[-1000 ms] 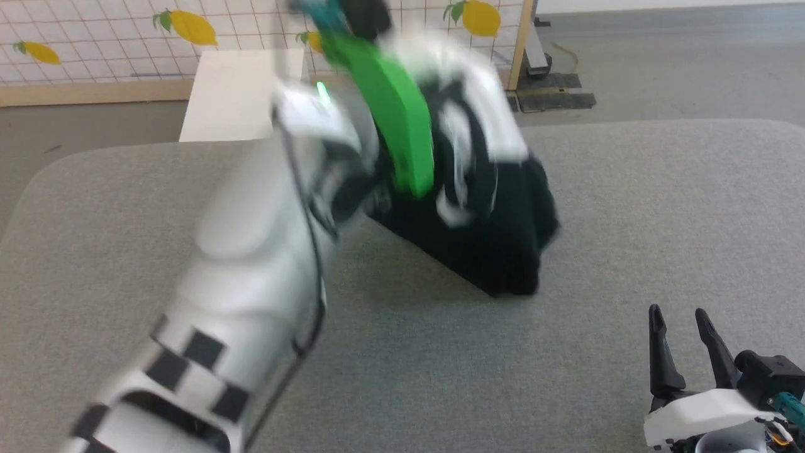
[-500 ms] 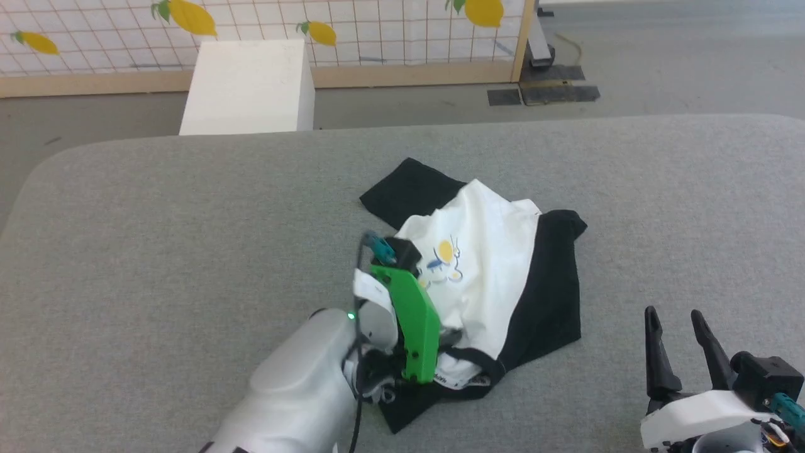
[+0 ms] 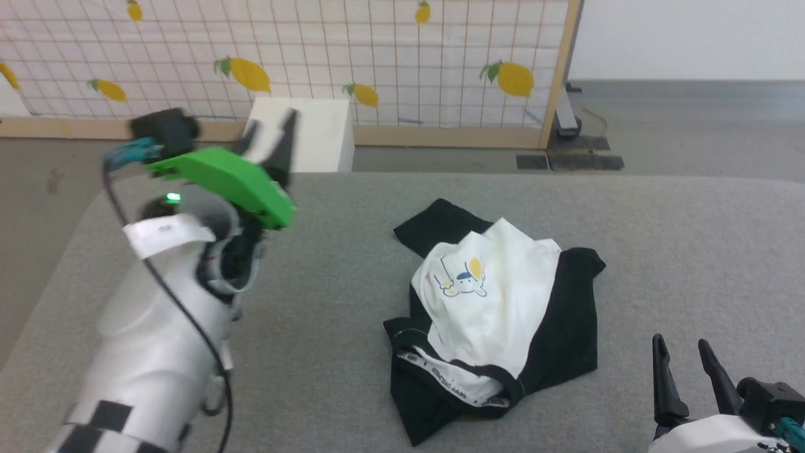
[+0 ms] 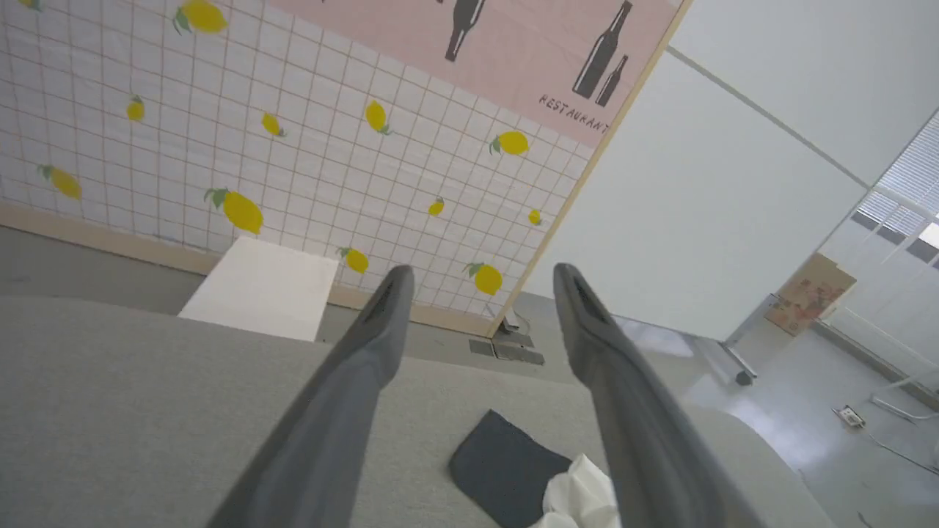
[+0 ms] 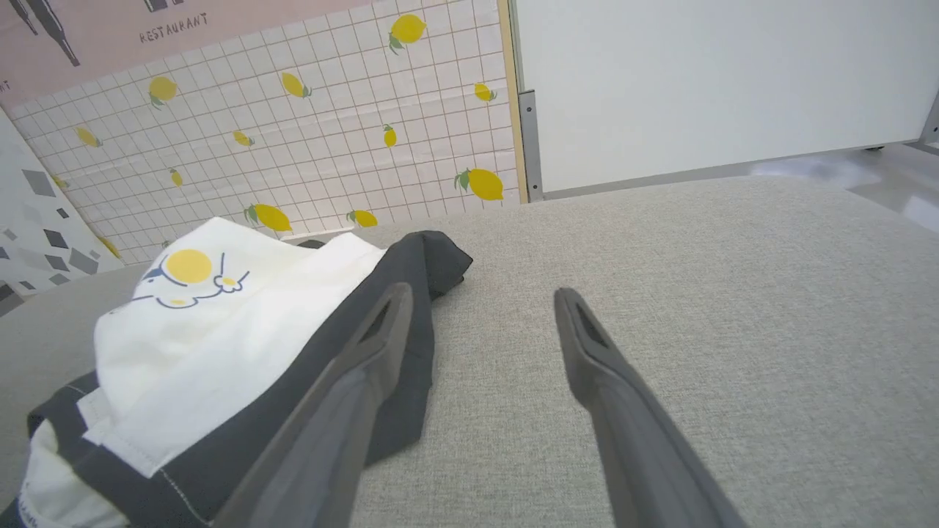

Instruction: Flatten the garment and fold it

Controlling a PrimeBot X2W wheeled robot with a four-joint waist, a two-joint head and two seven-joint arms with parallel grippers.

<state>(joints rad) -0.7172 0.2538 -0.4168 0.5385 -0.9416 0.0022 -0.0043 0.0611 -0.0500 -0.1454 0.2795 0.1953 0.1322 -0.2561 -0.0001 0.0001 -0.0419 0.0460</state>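
The garment [image 3: 497, 308], a white T-shirt with black sleeves and a small yellow print, lies crumpled on the grey table [image 3: 339, 302] right of centre. Its black collar with lettered white tape faces the near edge. My left gripper [image 3: 270, 132] is raised at the upper left, well clear of the shirt, open and empty. In the left wrist view its gripper [image 4: 480, 275] points past the table at the wall, with a black sleeve [image 4: 506, 469] below. My right gripper [image 3: 682, 346] rests open at the lower right, just right of the shirt [image 5: 220, 330].
A white box [image 3: 308, 132] stands on the floor behind the table. A lemon-print tiled partition [image 3: 377, 56] with a wooden frame runs along the back. The table's rounded far edge is on the left.
My left gripper let go of the shirt near its collar and rose up and to the left, open. The shirt stays crumpled on the table. The head camera has tilted up.
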